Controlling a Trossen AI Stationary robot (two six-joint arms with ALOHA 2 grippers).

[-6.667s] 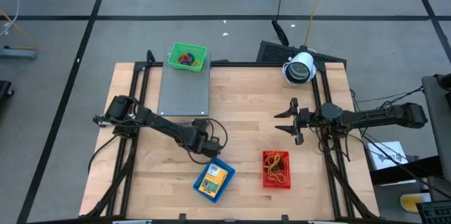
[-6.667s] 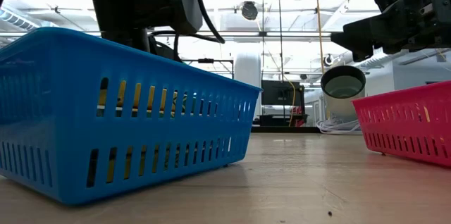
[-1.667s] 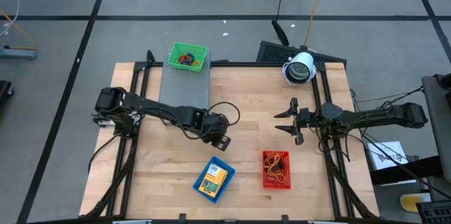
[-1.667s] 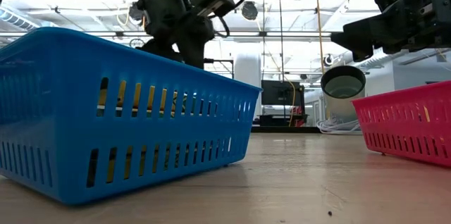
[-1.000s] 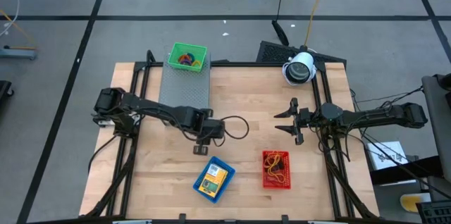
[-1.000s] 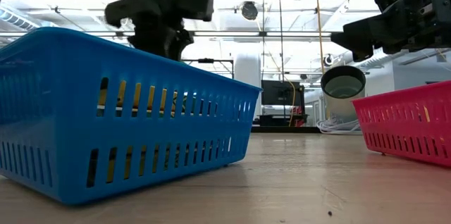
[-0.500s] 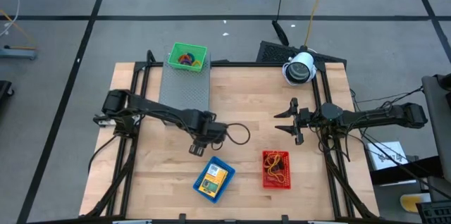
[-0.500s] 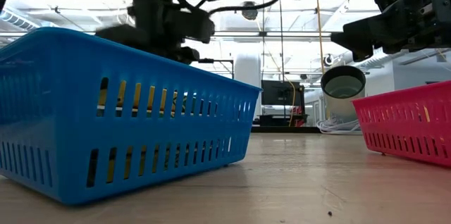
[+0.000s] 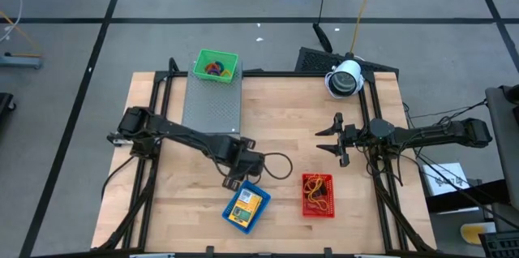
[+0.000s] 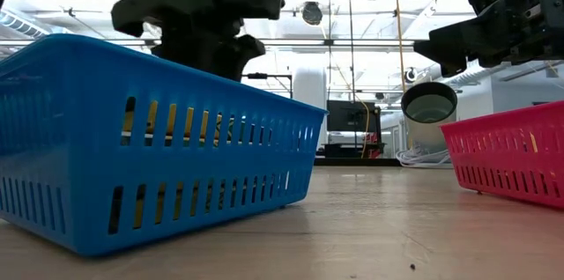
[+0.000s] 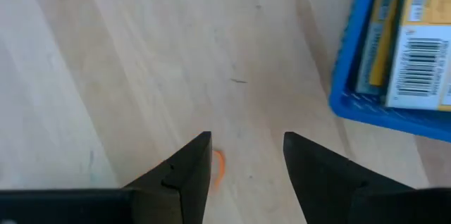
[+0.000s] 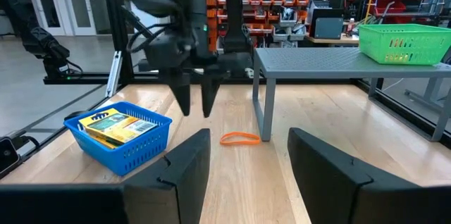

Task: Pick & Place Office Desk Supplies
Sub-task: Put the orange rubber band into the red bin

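An orange rubber-band loop (image 12: 239, 138) lies flat on the wooden table beside the leg of the grey perforated box (image 9: 212, 105). My left gripper (image 11: 246, 155) points down over the table with its fingers open; the band (image 11: 218, 166) shows just beside one fingertip, untouched. The blue basket (image 9: 246, 208) with yellow-orange packets (image 11: 412, 48) stands close by, toward the near edge. The red basket (image 9: 318, 195) holds a yellow cable. My right gripper (image 9: 324, 139) waits open and level at the table's right side.
A green basket (image 9: 216, 66) with coloured bands sits on the far end of the grey box. A white camera (image 9: 344, 79) stands at the far right corner. Bare wood lies between the two arms and between the blue and red baskets.
My left gripper has moved toward the table's near edge, closer to the blue basket, rising a little and rolling about its own axis. Its cable loop has followed. The baskets and my right arm have kept still.
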